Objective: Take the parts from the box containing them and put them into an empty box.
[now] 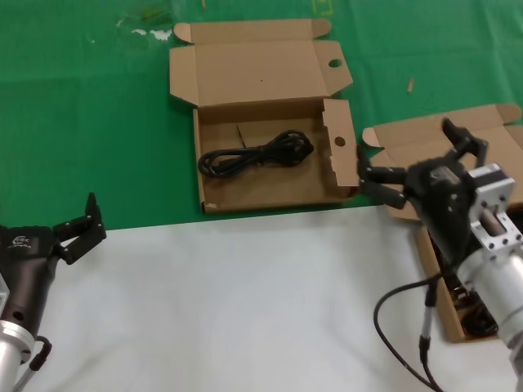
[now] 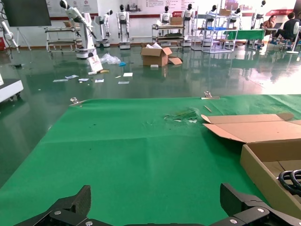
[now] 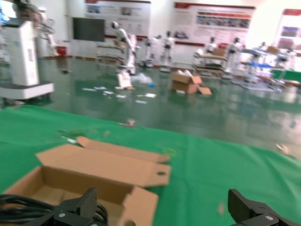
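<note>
Because the left end effector [image 1: 75,231] waits at about eight o'clock over the white worktop [image 1: 245,302], fingers spread and empty, the right arm seems to be the working one. Its right end effector [image 1: 409,163], at three o'clock, is spread wide with nothing in it, between the two cartons (probably in transit). Beneath that arm, the plain-lidded box [image 1: 445,314] shows dark cables. At twelve, the box with round holes [image 1: 261,77] lies open, holding one cable bundle [image 1: 257,154].

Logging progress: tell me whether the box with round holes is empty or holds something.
Not empty. The box with round holes lies open with one coiled black cable bundle on its floor.
</note>
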Available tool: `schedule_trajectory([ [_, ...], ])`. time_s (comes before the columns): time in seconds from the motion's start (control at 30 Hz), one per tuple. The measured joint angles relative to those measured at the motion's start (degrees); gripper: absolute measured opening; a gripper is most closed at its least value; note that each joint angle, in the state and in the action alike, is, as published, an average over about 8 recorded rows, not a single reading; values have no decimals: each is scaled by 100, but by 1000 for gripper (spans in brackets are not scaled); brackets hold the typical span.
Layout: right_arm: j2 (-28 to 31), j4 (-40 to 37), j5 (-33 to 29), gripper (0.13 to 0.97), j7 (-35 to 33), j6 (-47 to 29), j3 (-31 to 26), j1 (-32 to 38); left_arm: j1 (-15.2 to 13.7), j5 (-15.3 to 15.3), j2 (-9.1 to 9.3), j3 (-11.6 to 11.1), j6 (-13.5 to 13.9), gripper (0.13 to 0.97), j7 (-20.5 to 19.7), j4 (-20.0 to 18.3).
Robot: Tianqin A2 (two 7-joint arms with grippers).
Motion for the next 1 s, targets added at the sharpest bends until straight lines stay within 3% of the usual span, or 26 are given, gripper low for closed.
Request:
schedule_trajectory([
  [0.33, -46, 13, 498, 966, -202, 477, 198, -434, 0, 0, 0, 0, 0, 966, 2, 0],
  [1.0, -49, 13, 531, 966, -214, 508, 210, -461, 0, 0, 0, 0, 0, 966, 0, 0],
])
